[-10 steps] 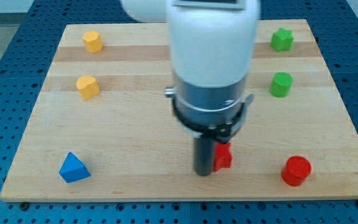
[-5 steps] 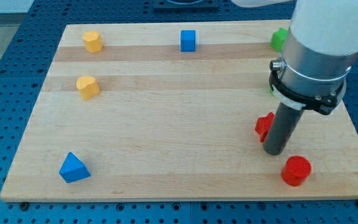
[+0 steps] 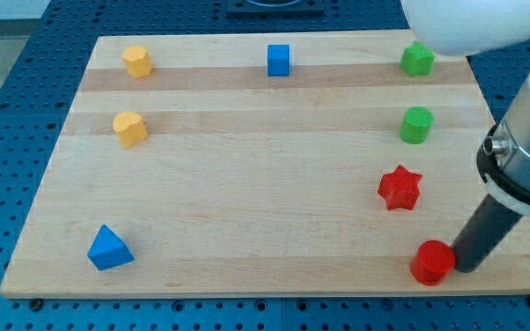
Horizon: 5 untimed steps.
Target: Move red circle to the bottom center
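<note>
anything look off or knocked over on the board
Nothing stands out. All eight blocks sit flat and apart on the board, none tipped or hanging off an edge. My tip touches the right side of the red circle near the bottom right, with the red star above it.

Red star [image 3: 399, 188], blue cube [image 3: 279, 60]

— Surface? 
— Wooden board [image 3: 247, 184], laid on blue pegboard [image 3: 7, 110].
— Items carried? 
— Red circle [image 3: 432, 262], red star [image 3: 399, 188], two green blocks [image 3: 416, 124], two yellow blocks [image 3: 130, 129], blue cube [image 3: 279, 60], blue triangle [image 3: 109, 247].
</note>
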### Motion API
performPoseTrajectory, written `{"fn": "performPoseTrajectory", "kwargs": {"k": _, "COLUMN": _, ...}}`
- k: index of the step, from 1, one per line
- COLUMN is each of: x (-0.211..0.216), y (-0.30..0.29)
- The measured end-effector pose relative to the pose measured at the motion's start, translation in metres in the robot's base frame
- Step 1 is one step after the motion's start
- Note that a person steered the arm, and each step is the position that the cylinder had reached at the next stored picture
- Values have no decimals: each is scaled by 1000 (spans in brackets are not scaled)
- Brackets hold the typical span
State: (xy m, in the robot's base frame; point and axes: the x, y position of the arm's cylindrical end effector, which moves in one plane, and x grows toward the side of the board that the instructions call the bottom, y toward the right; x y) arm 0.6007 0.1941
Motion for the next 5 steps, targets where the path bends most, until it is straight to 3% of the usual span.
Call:
{"fn": "performPoseTrajectory", "kwargs": {"k": 2, "x": 6, "y": -1}}
{"fn": "performPoseTrajectory", "kwargs": {"k": 5, "x": 6, "y": -88}}
